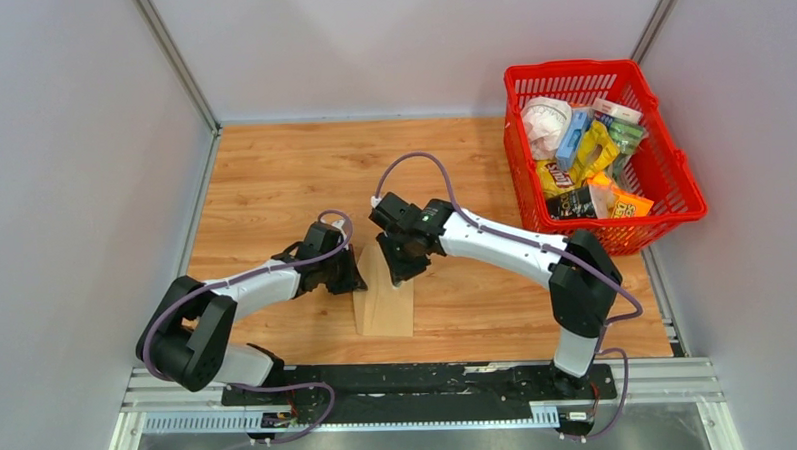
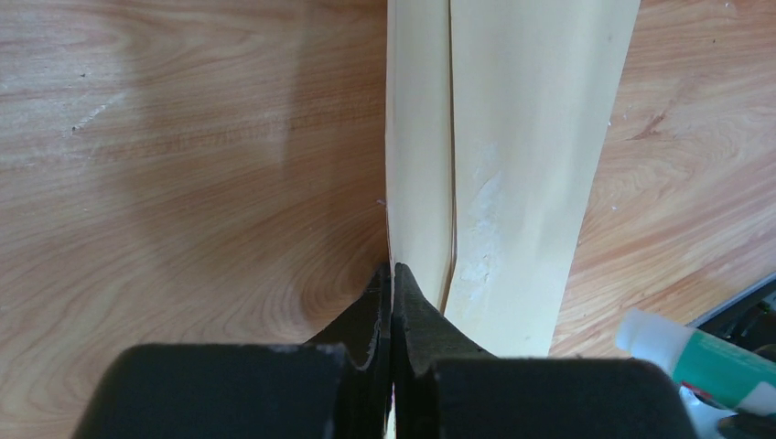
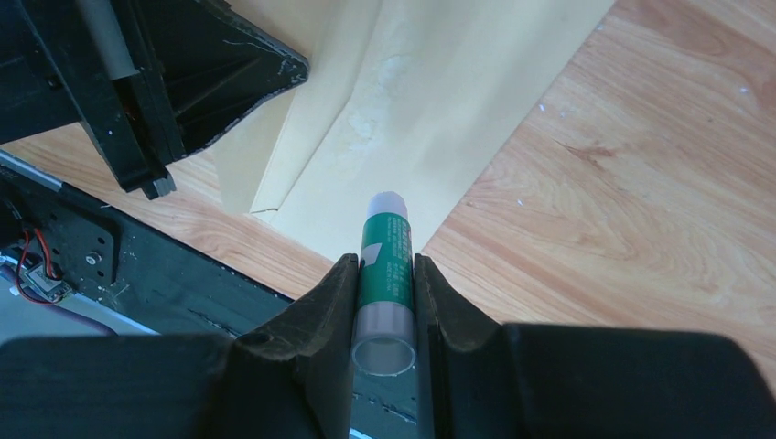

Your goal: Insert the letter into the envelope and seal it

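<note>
Our left claw (image 2: 392, 274) was pinched shut on the edge of the envelope (image 2: 522, 137), which stretched ahead of it. Our right claw (image 3: 384, 263) gripped a glue stick (image 3: 386, 229), the envelope just beyond its tip. Light, floppy paper, we judged: pinch its edges.

Matt paper envelope (image 2: 522, 137), smooth wood-grain table (image 2: 183, 183), glossy plastic glue stick (image 3: 386, 265)
</note>
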`<state>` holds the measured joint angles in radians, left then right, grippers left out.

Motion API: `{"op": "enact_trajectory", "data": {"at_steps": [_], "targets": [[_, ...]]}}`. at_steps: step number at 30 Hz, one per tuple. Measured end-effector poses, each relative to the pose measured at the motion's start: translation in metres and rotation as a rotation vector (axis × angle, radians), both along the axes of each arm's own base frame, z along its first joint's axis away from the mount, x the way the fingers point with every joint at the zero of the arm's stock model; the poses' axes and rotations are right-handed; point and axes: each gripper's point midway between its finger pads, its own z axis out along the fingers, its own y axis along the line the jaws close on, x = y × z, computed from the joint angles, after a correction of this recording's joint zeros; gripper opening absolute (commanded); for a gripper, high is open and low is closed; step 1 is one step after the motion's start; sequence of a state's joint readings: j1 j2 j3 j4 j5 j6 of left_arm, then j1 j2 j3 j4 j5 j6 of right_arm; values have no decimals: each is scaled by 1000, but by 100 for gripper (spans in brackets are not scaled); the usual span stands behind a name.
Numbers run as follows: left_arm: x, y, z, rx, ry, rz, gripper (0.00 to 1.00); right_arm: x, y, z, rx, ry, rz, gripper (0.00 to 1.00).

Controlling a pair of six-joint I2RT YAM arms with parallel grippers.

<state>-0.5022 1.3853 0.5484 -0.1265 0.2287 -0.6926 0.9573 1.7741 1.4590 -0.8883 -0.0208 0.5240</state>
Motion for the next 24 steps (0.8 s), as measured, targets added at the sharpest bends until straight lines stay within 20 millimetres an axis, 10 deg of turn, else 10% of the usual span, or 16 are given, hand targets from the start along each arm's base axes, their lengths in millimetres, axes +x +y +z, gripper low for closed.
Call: {"op": "enact_trajectory", "data": {"at_steps": [24], "targets": [[-5, -4, 0, -29, 13, -19, 0, 13, 26, -42, -71, -25, -53, 0]]}}
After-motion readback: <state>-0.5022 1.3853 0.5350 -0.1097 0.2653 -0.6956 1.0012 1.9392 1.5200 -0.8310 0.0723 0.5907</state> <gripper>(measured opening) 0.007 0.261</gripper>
